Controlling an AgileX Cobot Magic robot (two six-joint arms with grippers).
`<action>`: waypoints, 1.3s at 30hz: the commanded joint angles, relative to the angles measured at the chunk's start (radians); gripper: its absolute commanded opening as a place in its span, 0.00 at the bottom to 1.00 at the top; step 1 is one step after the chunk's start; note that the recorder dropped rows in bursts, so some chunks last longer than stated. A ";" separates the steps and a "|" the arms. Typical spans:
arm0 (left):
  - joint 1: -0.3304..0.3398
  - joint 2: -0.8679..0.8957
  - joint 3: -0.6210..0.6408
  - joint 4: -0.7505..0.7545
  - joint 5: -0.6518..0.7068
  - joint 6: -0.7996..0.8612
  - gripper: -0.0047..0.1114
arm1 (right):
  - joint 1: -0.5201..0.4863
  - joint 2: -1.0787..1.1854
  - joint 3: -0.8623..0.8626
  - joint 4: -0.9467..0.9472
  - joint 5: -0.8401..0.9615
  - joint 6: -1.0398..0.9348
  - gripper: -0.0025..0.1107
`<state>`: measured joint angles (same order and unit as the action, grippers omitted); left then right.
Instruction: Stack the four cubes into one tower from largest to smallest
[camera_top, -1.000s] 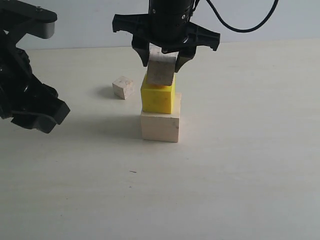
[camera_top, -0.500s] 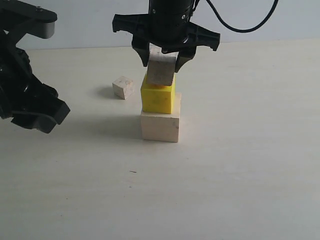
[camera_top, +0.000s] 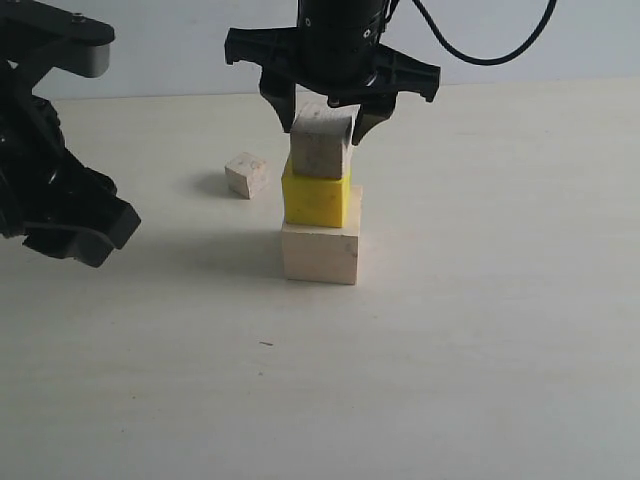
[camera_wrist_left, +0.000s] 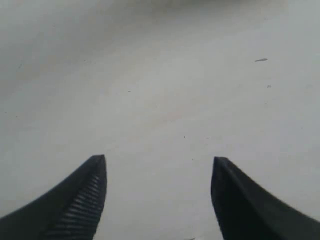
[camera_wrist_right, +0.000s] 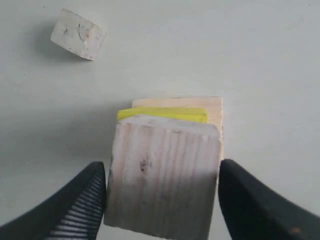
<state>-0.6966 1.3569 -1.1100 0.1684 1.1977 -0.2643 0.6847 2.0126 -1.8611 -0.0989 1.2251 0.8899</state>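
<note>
The tower (camera_top: 319, 205) stood upright a little behind the middle of the bench (camera_top: 480, 340), its long axis vertical, three cubes high. The large wood cube (camera_top: 320, 256) sat on the bench. The yellow cube (camera_top: 316, 200) sat on it, set toward its left side, and the small wood cube (camera_top: 320, 150) lay flat on the yellow one. The smallest wood cube (camera_top: 246, 174) lay apart on the bench, left of the tower and nearer the far edge, turned corner-on. The right gripper (camera_top: 322, 128) hung over the tower with its jaws either side of the small wood cube. They seemed to stand just clear of its faces, released, though the wrist view was too tight to be sure. The left gripper (camera_wrist_left: 159, 160) was spread wide over bare bench near the left edge, holding nothing.
</note>
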 joint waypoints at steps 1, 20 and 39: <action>0.000 -0.007 0.005 -0.006 -0.002 -0.005 0.55 | 0.001 -0.005 -0.008 0.021 -0.004 0.003 0.58; 0.000 -0.007 0.005 -0.006 -0.002 -0.005 0.55 | 0.001 -0.005 -0.008 0.048 -0.004 -0.081 0.58; 0.000 -0.007 0.005 -0.006 -0.002 -0.005 0.55 | 0.001 -0.005 -0.008 0.055 -0.033 -0.229 0.58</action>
<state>-0.6966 1.3569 -1.1100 0.1684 1.1977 -0.2643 0.6847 2.0126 -1.8611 -0.0395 1.2154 0.6860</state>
